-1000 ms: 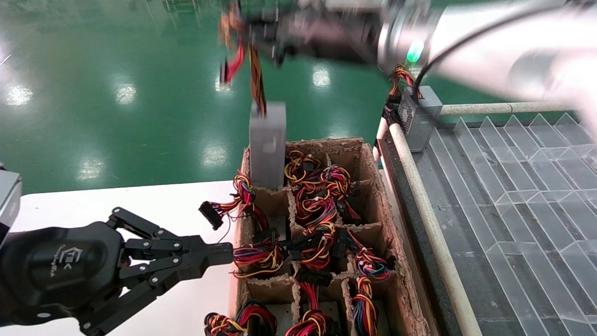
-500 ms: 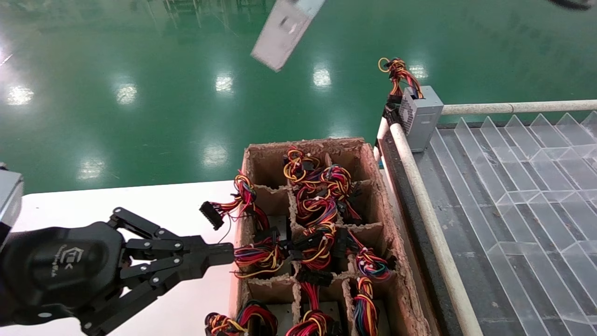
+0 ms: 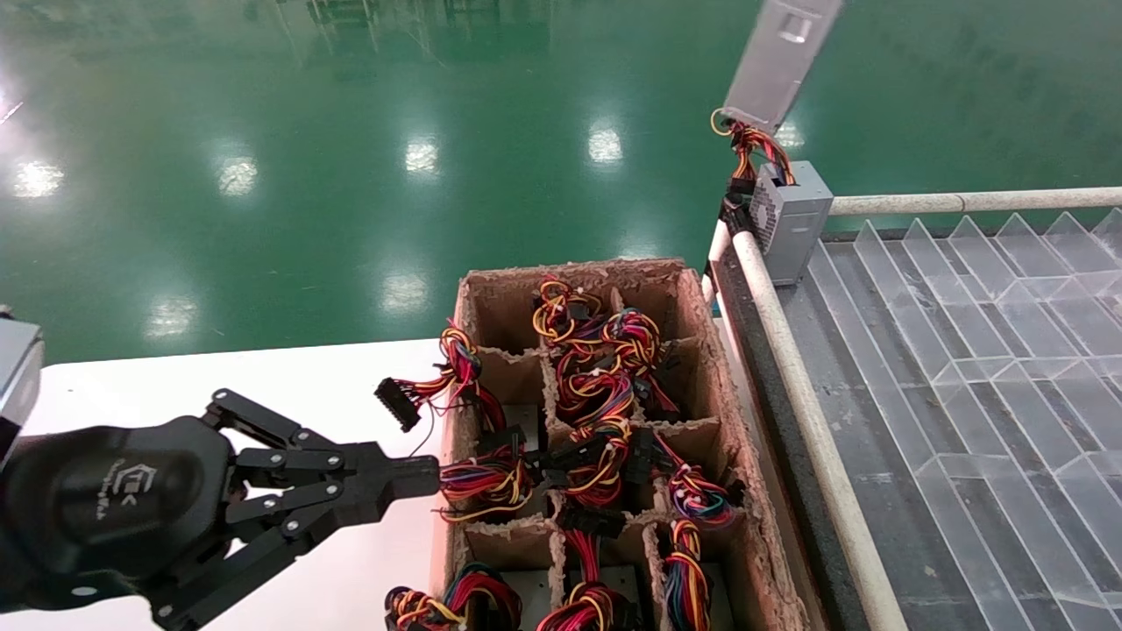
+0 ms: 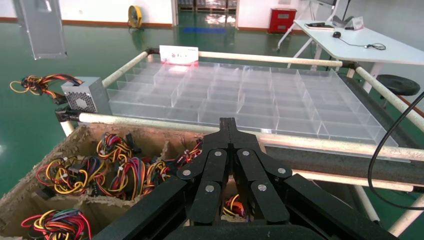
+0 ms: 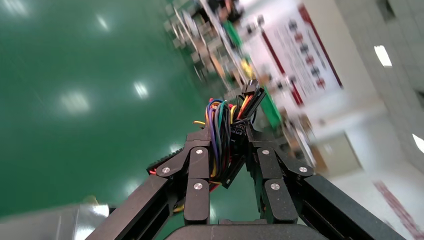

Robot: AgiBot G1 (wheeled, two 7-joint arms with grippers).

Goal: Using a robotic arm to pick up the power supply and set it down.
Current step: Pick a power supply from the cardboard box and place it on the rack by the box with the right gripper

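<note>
The power supply, a plain grey metal box, hangs tilted in the air at the top of the head view, above the rack's far corner. It also shows in the left wrist view as the power supply. My right gripper is shut on its wire bundle, and a grey corner of the box dangles below. The right arm itself is out of the head view. My left gripper is shut and holds nothing, parked over the white table beside the cardboard box; the left wrist view shows the same gripper.
A cardboard box of cells holds loose wire bundles. To its right is a rack of clear dividers with a pale rail. A vented grey box stands on the rack's far corner. Green floor lies beyond.
The power supply rose out of the cardboard box's far left cell, then swung up and right to hang above the vented box. The right arm left the head view. The left gripper stayed still.
</note>
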